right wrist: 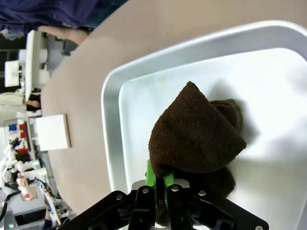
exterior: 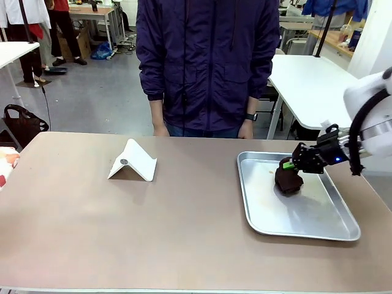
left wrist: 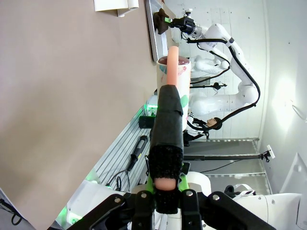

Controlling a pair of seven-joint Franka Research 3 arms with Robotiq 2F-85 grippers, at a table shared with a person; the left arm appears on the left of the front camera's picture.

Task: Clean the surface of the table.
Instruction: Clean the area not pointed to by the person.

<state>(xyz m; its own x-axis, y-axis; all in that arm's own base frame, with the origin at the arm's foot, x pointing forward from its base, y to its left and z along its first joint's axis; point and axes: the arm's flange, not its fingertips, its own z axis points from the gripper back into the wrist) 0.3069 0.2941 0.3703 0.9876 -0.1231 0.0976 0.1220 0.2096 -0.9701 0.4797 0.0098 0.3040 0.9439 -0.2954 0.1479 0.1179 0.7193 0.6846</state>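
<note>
My right gripper (exterior: 289, 165) is pinched tight on a brown cloth (exterior: 288, 180) in the metal tray (exterior: 306, 211), near the table's (exterior: 153, 233) right edge. I think I'm fetching it. Next, I lift it onto the bare top and wipe. My left gripper (left wrist: 165, 191) squeezes a black-wrapped stick (left wrist: 170, 120).

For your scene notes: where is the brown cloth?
Front view, right side: the brown cloth is in the metal tray, pinched by the right tool.

The counter (exterior: 184, 233) is a wide rectangular top in smooth, matte taupe-brown, with rounded far corners and a thin pale edge along its near side. It lies level and spans the front view from side to side.
</note>
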